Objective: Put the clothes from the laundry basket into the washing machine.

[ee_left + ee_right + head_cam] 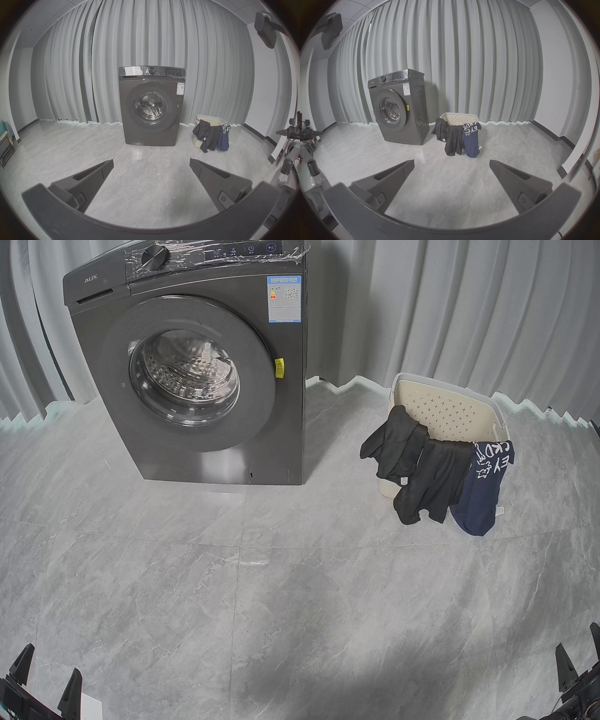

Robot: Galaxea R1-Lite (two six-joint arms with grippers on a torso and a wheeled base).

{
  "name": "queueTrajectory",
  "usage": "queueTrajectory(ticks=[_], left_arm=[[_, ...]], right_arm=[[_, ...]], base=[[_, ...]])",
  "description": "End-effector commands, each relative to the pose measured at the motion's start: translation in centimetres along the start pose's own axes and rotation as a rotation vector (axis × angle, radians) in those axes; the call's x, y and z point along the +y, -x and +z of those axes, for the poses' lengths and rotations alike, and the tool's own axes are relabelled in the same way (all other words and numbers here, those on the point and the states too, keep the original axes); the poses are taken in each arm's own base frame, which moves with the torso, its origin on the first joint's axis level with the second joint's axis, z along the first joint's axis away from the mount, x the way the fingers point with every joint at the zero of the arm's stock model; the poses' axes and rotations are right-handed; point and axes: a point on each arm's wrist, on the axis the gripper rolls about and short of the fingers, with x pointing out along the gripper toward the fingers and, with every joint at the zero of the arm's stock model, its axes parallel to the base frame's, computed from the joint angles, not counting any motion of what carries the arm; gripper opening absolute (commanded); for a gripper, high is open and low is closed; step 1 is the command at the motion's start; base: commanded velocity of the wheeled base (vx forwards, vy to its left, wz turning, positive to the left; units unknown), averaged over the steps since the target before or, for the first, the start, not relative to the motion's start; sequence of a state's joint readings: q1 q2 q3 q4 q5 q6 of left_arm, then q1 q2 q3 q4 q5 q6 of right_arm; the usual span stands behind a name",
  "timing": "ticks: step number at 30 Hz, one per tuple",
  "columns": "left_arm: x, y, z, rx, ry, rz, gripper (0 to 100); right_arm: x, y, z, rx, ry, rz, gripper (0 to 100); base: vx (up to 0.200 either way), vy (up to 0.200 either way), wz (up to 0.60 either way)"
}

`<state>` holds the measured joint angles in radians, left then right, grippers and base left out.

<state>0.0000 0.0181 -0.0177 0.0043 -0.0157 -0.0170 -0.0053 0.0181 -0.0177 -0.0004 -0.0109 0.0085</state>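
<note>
Head view, washer: A dark grey front-loading washing machine (187, 365) stands on the pale marble-look tiled floor (281, 590), well ahead of both sets of jaws. Its round glass door looks closed, and I see no laundry in the steel drum behind it.
Head view, basket: The cream perforated plastic laundry basket (447, 405) sits just beside the washer, ahead of my right jaws. Two black garments (437, 480) and a navy printed garment (482, 493) hang over its near rim, likely draped there for an easy pinch.
Head view, arms: The left gripper (49, 671) and right gripper (579, 646) sit low, well short of everything.
Left wrist view, jaws: Spread wide, holding nothing. The washer lies framed between them, far off.
Right wrist view, jaws: Also wide apart and empty. Basket and clothes lie straight ahead between them, so I judge this arm better placed for the first pick.
Basket bottom: Hidden from me.
</note>
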Motion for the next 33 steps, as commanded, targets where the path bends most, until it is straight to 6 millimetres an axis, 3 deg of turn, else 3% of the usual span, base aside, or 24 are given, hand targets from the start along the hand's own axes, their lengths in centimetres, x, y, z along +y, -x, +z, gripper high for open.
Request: queueTrajectory(ticks=[1,8,14,33], left_arm=[[0.01,-0.06,-0.47,0.009,0.002,-0.001,100],[0.01,-0.06,-0.47,0.009,0.005,0.001,100],[0.01,-0.06,-0.47,0.009,0.006,-0.001,100],[0.01,-0.06,-0.47,0.009,0.009,-0.001,100]], right_arm=[[0.00,-0.05,-0.50,0.006,0.001,-0.001,100],[-0.01,-0.05,-0.50,0.006,-0.001,-0.002,100],[-0.01,-0.05,-0.50,0.006,-0.002,-0.002,100],[-0.01,-0.05,-0.50,0.006,-0.002,-0.002,100]], base=[[0.000,0.000,0.00],[0.000,0.000,-0.51],[0.000,0.000,0.00],[0.189,0.000,0.00]])
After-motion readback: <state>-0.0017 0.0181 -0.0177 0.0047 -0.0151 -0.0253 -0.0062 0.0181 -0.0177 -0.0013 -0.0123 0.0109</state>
